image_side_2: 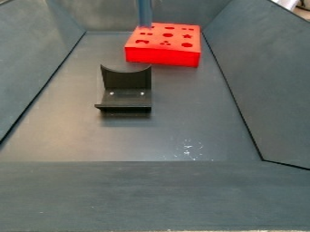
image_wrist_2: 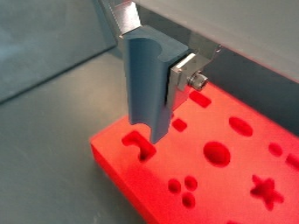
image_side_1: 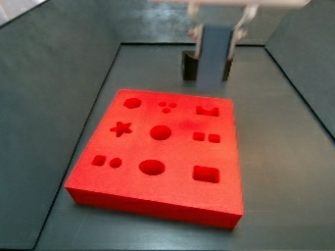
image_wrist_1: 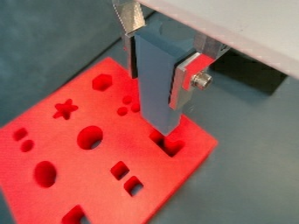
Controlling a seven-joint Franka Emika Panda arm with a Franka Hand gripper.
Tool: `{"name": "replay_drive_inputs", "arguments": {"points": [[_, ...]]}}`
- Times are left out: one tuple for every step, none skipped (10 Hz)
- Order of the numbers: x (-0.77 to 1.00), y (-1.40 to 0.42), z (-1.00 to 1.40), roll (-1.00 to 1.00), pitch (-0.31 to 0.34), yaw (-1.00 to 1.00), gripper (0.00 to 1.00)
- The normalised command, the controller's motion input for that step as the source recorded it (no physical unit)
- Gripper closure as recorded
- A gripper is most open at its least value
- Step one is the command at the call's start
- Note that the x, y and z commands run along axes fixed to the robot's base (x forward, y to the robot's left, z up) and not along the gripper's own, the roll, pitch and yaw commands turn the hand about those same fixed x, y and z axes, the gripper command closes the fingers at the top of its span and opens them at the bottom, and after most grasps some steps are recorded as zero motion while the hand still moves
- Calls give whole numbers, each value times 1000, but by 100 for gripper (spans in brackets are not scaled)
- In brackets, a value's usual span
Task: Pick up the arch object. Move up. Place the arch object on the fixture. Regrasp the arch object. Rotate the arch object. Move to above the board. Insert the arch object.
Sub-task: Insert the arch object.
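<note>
While your claw [image_wrist_1: 158, 61] grips one pale blue-grey oblong arch object [image_wrist_1: 152, 83] upright above one thick red cutout board [image_wrist_1: 70, 140], one dark notched fixture [image_side_2: 125, 88] stands mid-bench.

The gripper [image_wrist_1: 156, 54], clamped on the arch [image_wrist_2: 145, 83], hangs over the board [image_side_1: 131, 157] with a clear gap beneath, while the fixture [image_side_2: 125, 89] stands well apart on open floor [image_side_2: 158, 136] walled in on all sides.
</note>
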Motion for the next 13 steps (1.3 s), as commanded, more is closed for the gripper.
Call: {"name": "replay_drive_inputs", "arguments": {"points": [[751, -157, 0, 77, 31, -234, 100], [934, -71, -240, 137, -40, -234, 100], [1000, 0, -403, 187, -79, -103, 100], [1000, 91, -194, 190, -50, -20, 100], [1000, 40, -37, 229, 0, 0, 100], [1000, 0, -43, 221, 21, 63, 100], [277, -111, -74, 49, 23, 0, 100], [83, -323, -589, 120, -71, 417, 100], [69, -180, -711, 0, -157, 737, 100], [183, 0, -551, -114, -154, 780, 100], [440, 186, -297, 0, -93, 583, 100], [143, 69, -29, 0, -33, 74, 100], [0, 0, 0, 0, -17, 0, 100]]}}
